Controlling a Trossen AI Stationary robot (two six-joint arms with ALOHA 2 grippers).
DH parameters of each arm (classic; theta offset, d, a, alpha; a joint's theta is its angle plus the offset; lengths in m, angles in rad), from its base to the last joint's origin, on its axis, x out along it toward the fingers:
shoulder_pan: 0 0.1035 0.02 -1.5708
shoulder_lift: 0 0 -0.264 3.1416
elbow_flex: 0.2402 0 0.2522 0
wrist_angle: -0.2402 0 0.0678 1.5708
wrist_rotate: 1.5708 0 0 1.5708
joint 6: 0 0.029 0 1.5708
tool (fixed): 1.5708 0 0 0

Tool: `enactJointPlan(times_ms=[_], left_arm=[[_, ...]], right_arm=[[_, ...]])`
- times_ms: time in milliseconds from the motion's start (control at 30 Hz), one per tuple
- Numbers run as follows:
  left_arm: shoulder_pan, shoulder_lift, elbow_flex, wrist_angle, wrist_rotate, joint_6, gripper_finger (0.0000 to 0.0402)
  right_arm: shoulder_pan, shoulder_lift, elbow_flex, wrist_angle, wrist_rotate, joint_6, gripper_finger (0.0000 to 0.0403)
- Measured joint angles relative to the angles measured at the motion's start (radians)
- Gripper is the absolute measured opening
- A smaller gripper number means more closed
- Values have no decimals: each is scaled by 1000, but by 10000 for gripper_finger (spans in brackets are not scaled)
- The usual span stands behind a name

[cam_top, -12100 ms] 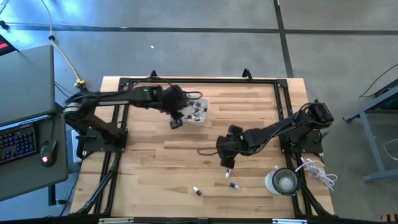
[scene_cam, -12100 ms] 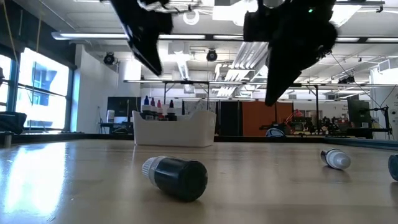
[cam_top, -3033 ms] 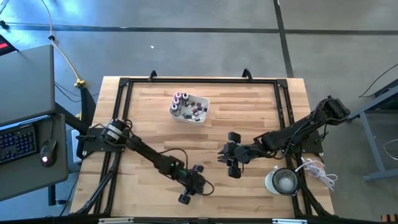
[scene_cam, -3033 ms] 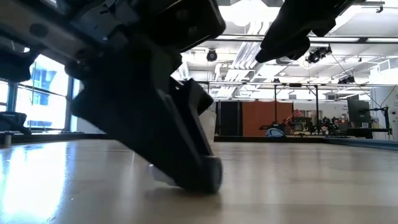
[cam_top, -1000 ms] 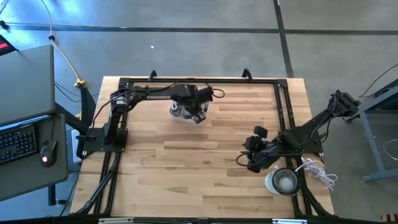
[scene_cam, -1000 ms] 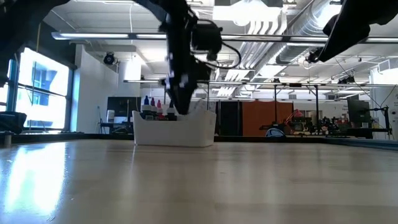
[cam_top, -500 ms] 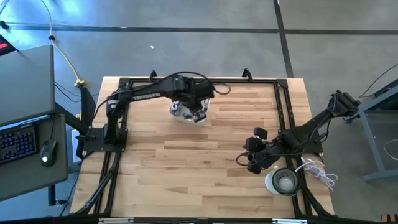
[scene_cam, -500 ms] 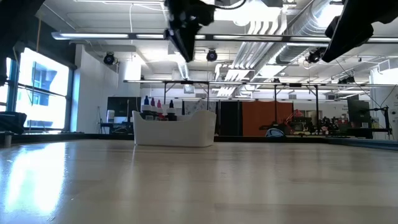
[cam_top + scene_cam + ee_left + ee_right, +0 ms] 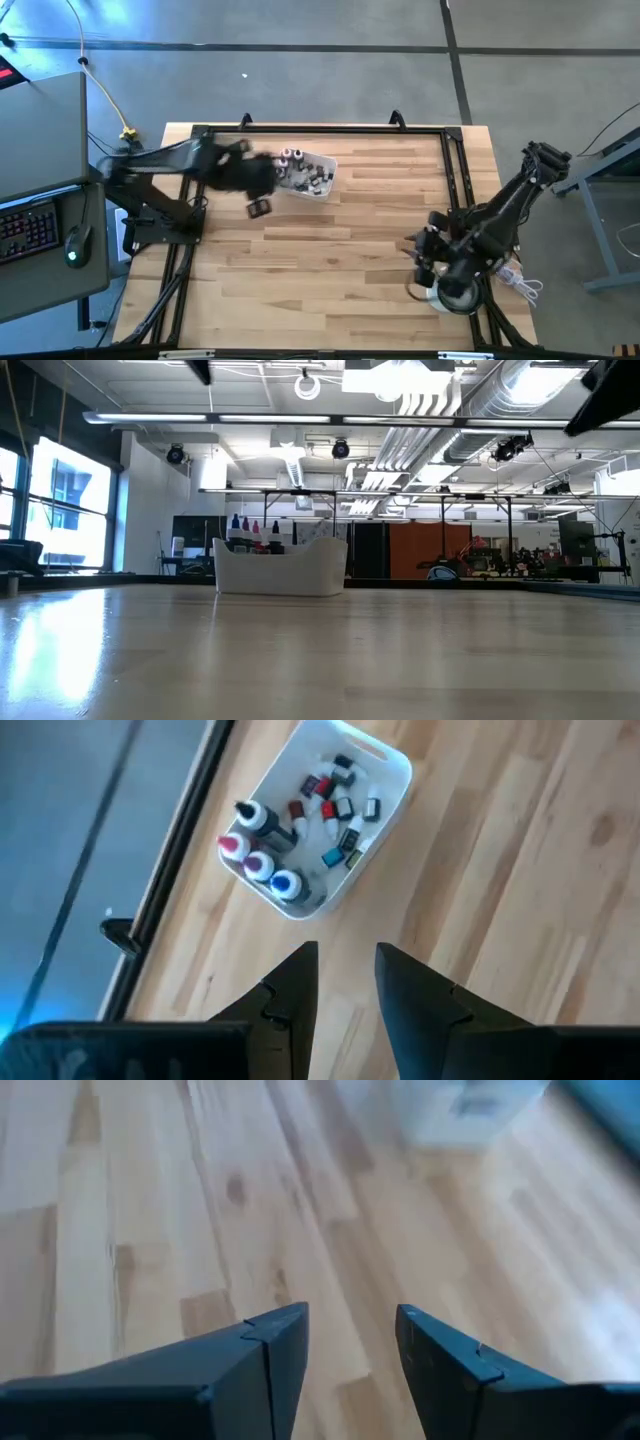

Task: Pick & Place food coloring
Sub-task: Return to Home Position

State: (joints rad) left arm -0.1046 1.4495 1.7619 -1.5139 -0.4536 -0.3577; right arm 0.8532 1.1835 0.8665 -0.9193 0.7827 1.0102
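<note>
The food coloring bottles (image 9: 285, 850) are all in the white tray (image 9: 322, 180) at the table's far middle. Some stand upright along one wall, others lie on its floor (image 9: 342, 815). In the low view their caps (image 9: 250, 525) show above the tray's rim (image 9: 280, 550). My left gripper (image 9: 258, 207) hangs open and empty above the table, just left of and nearer than the tray; its own view shows the gap (image 9: 345, 965). My right gripper (image 9: 425, 255) is open and empty (image 9: 350, 1330) over bare wood near the table's right edge.
A round clear container (image 9: 457, 292) sits at the table's near right corner, right beside my right arm. White cable (image 9: 510, 275) lies by it. A black frame (image 9: 320, 130) runs around the table's edges. Bare wood (image 9: 320, 260) fills the middle and near side.
My left gripper has risen out of the tray, then swung away from it toward the table's left side. My right arm has drawn back toward the table's right edge, folding up over the round container. The bottles that lay on the table are now in the tray.
</note>
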Motion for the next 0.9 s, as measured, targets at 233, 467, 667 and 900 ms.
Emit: enactJointPlan(times_ms=[233, 467, 667, 900], left_arm=[[-253, -501, -716, 646, -17, 43, 99], [-315, -809, -1209, 1349, -12, 254, 99], [-314, -890, -1332, 1470, -30, 301, 99], [-259, -879, -1506, 1794, 72, 433, 99]], right_arm=[[130, -8, -39, -19, 351, -94, 146], [45, -175, -23, -37, 416, -231, 145], [-12, -473, -102, -17, 372, -289, 145], [-17, -777, -440, 446, 351, -577, 146]])
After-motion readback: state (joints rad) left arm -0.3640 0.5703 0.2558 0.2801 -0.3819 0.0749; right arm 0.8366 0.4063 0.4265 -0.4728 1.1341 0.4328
